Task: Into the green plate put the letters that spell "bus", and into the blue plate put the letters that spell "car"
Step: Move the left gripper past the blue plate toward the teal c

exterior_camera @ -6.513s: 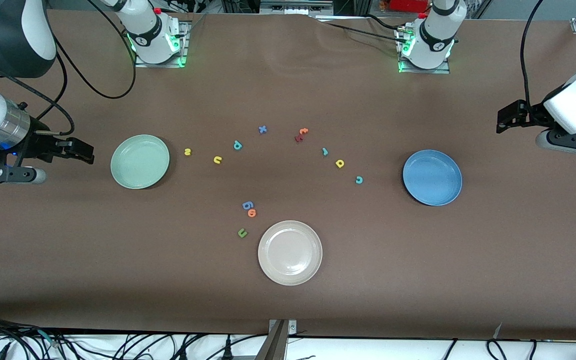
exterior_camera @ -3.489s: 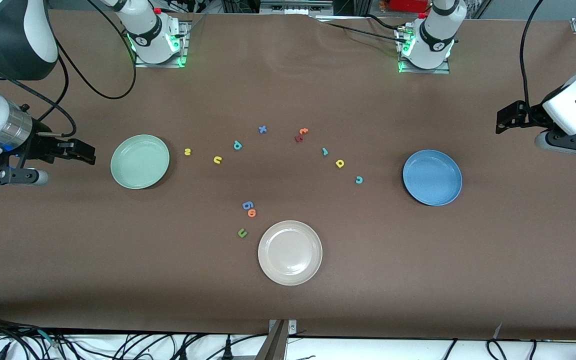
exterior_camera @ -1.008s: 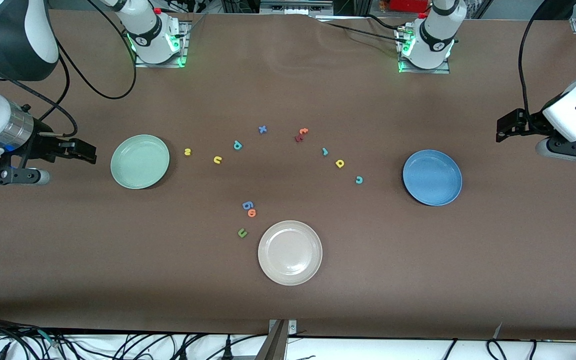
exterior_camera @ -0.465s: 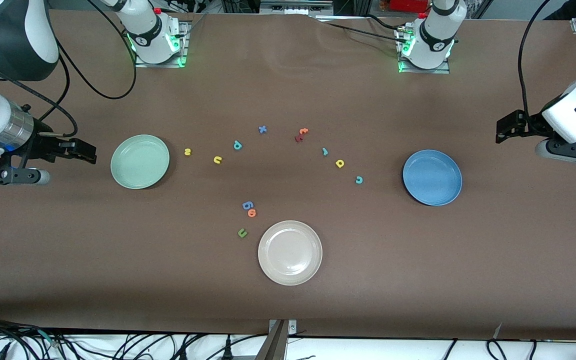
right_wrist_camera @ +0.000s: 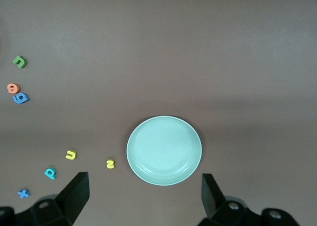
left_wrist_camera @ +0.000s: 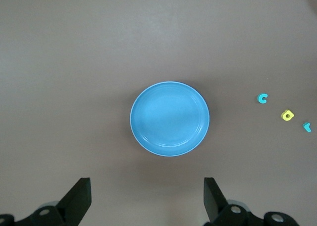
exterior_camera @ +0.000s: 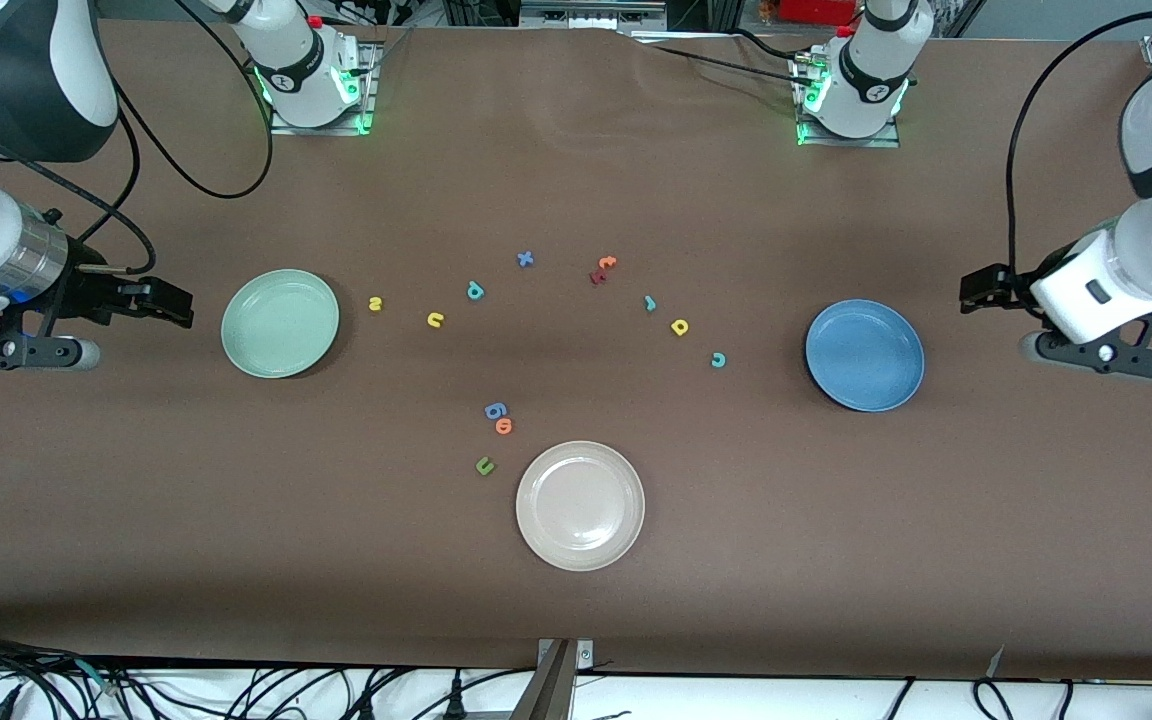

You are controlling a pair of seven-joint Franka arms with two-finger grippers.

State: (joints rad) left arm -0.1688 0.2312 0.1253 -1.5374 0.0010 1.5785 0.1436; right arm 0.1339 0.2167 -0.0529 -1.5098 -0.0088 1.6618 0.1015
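From the front, nothing is sorted yet; the round pale green plate [exterior_camera: 280, 323] and the round blue plate [exterior_camera: 864, 355] hold no letters; all the small foam letters lie on the brown table [exterior_camera: 576, 600] between the plates. The yellow s [exterior_camera: 374, 303] is nearest the green plate, then the yellow u [exterior_camera: 435, 319], then the teal b [exterior_camera: 476, 291]; the teal c [exterior_camera: 718, 360] is nearest the blue plate, then the yellow a [exterior_camera: 679, 327], then the teal r [exterior_camera: 650, 303]. The right gripper [exterior_camera: 171, 303] hangs near the green plate, toward the right arm's end of the table; the left gripper [exterior_camera: 976, 290] hangs near the blue plate, toward the left arm's end; both are well apart from the letters.

In the left wrist view, the left gripper's fingers [left_wrist_camera: 79, 198] are spread wide and pinch nothing; the blue plate sits between them and farther out; c, a and r lie off to one side.

In the right wrist view, the right gripper's fingers [right_wrist_camera: 75, 192] are spread wide and hold nothing; the green plate is ahead of them; s, u and b lie beside it.
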